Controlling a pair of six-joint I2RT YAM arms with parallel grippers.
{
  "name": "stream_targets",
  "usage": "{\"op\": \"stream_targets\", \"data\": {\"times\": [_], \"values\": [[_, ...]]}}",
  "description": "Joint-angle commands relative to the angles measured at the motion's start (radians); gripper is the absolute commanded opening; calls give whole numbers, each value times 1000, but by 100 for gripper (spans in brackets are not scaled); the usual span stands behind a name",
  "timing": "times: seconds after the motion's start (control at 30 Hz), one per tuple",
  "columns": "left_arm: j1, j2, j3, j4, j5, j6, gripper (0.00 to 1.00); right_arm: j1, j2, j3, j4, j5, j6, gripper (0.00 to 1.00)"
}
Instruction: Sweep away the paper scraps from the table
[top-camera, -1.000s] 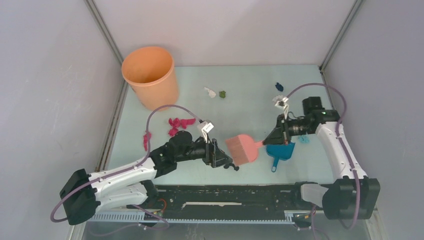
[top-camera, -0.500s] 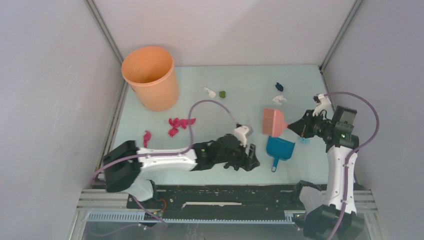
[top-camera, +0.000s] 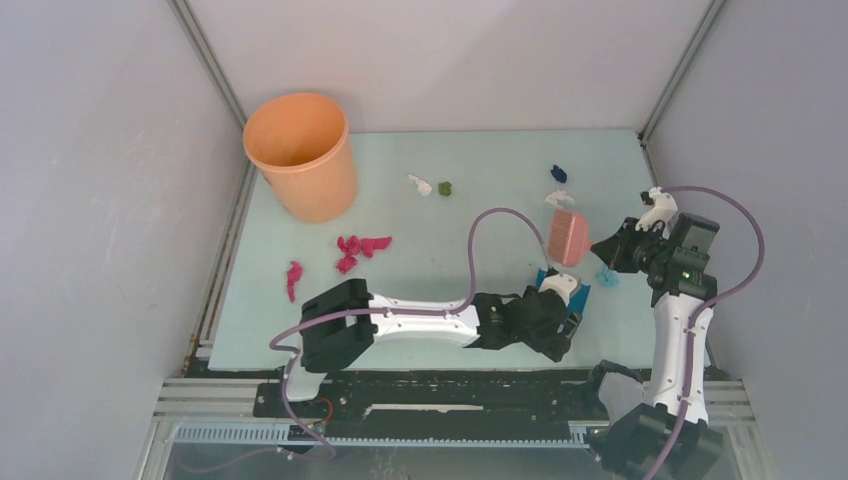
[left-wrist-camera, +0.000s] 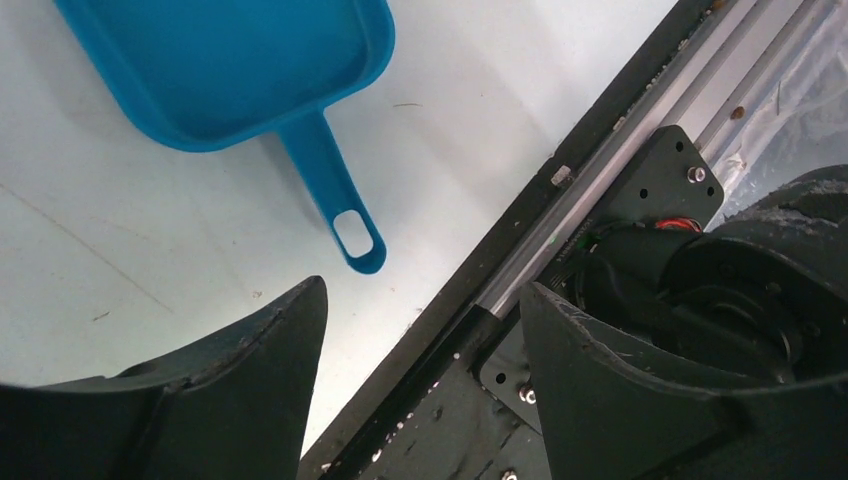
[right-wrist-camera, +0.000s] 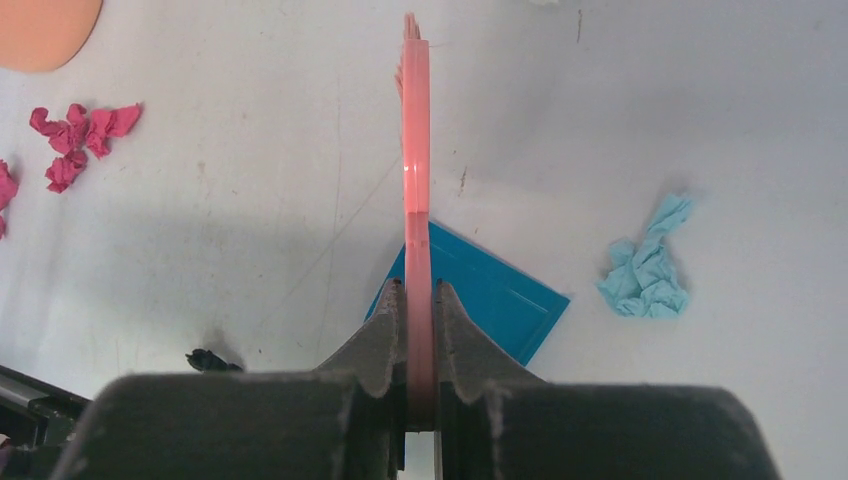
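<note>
Paper scraps lie across the table (top-camera: 490, 150): magenta ones (top-camera: 360, 246) left of centre, a white one (top-camera: 420, 185) and an olive one (top-camera: 446, 187) at the back, dark blue (top-camera: 558, 173) and white (top-camera: 558, 198) at the back right, and a light blue one (right-wrist-camera: 645, 272). My right gripper (right-wrist-camera: 420, 292) is shut on the handle of the pink brush (top-camera: 568, 237), held edge-on above the table. My left gripper (left-wrist-camera: 422, 290) is open and empty, hovering at the near edge just short of the blue dustpan's handle (left-wrist-camera: 330, 190).
An orange bucket (top-camera: 300, 155) stands at the back left. The blue dustpan (right-wrist-camera: 495, 300) lies flat near the front right, partly under my left wrist. A small black scrap (right-wrist-camera: 210, 358) sits near the front edge. Grey walls and metal rails border the table.
My left arm swung right along the near edge, reaching the dustpan, and its jaws widened slightly. My right gripper carried the brush back and to the right, turning it edge-on.
</note>
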Motion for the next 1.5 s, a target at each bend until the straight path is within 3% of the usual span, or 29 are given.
{"op": "stream_targets", "data": {"times": [0.0,0.17,0.57,1.03,1.2,1.47], "values": [[-3,54,98,-73,-16,-3,76,-5,4,4,51,28,12,0],[-15,116,178,-195,-116,-35,73,-5,-4,4,47,21,9,0],[-19,211,270,-225,-39,-23,55,-5,-6,4,44,2,5,0],[-20,326,467,-358,-148,-8,52,-5,7,4,51,-5,7,0],[-20,335,473,-384,-180,-19,47,-5,1,4,50,1,3,0],[-19,345,477,-383,-180,-25,49,-5,5,4,51,5,0,0]]}}
